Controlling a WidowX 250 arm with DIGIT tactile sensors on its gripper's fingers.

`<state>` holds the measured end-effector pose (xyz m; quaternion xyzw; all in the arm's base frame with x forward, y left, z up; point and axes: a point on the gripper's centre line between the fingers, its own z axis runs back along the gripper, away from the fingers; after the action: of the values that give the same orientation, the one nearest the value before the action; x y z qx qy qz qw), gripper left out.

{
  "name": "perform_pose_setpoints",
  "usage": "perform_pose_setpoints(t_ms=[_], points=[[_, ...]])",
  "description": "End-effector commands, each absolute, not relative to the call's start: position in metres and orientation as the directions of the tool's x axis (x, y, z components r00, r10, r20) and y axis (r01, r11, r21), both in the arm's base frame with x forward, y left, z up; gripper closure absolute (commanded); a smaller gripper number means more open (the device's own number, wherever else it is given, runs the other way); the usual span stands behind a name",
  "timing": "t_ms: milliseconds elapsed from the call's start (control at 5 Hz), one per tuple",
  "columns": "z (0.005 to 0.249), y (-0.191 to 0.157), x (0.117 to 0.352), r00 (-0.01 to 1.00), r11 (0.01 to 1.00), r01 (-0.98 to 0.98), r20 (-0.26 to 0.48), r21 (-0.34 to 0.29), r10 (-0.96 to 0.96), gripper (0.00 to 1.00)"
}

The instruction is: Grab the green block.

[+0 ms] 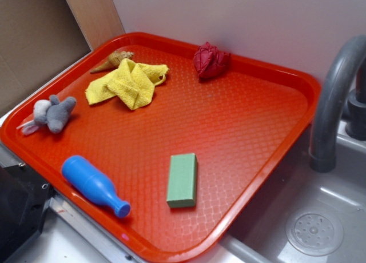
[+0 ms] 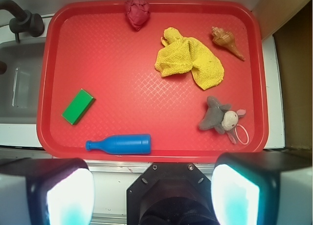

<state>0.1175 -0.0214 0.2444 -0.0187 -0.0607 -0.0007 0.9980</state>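
The green block (image 1: 182, 180) (image 2: 78, 106) lies flat on the red tray (image 1: 257, 131) (image 2: 117, 58), near the tray's front edge on the sink side. My gripper (image 2: 152, 191) hangs high above and outside the tray's near rim. Its two fingers stand wide apart with nothing between them, so it is open. One pale pad (image 2: 68, 198) shows at the lower left of the wrist view, the other at the lower right. The exterior view does not show the gripper.
On the tray also lie a blue toy bottle (image 1: 94, 186) (image 2: 120, 144), a grey stuffed animal (image 1: 50, 114) (image 2: 221, 116), a yellow cloth (image 1: 128, 83) (image 2: 190, 58), a seashell (image 1: 111, 60) (image 2: 227, 41) and a red crumpled thing (image 1: 210, 61) (image 2: 137, 12). A sink with a grey faucet (image 1: 331, 103) (image 2: 22, 19) adjoins it.
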Motion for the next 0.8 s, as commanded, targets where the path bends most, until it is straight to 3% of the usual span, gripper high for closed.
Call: perform_pose_setpoints(t_ms=[0,200,600], points=[[0.244,-0.021,0.118,0.993,0.999,0.004,0.121,-0.037,0.001,0.00],[0.246,-0.046,0.133,0.996,0.987,-0.012,0.089,-0.163,0.026,0.00],[0.235,-0.104,0.148,0.959,0.943,-0.240,0.096,-0.229,0.267,0.00]])
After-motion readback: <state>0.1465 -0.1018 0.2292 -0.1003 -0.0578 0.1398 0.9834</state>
